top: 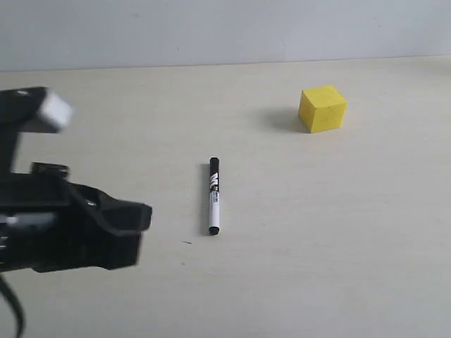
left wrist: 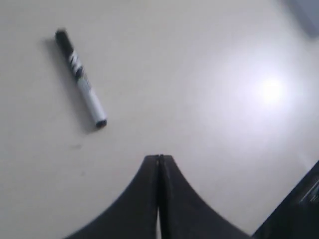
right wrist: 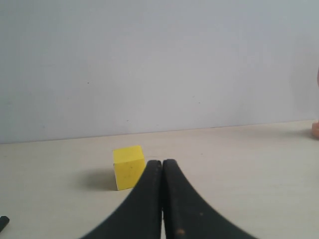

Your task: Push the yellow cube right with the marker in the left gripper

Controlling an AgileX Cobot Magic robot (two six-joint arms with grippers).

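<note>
The marker (top: 214, 196) lies flat on the pale table, black cap toward the back, held by nothing; it also shows in the left wrist view (left wrist: 80, 78). The yellow cube (top: 322, 108) sits at the back right, well apart from the marker. My left gripper (left wrist: 159, 158) is shut with nothing between its fingers, hovering off the marker's small black end. In the exterior view the left arm (top: 70, 225) fills the lower left. My right gripper (right wrist: 162, 163) is shut and empty, with the yellow cube (right wrist: 128, 167) beyond its tips.
A pale wall (top: 225, 28) runs behind the table's far edge. A bright light reflection (left wrist: 271, 89) shows on the table (top: 317, 246). A small pinkish object (right wrist: 315, 127) sits at the edge of the right wrist view.
</note>
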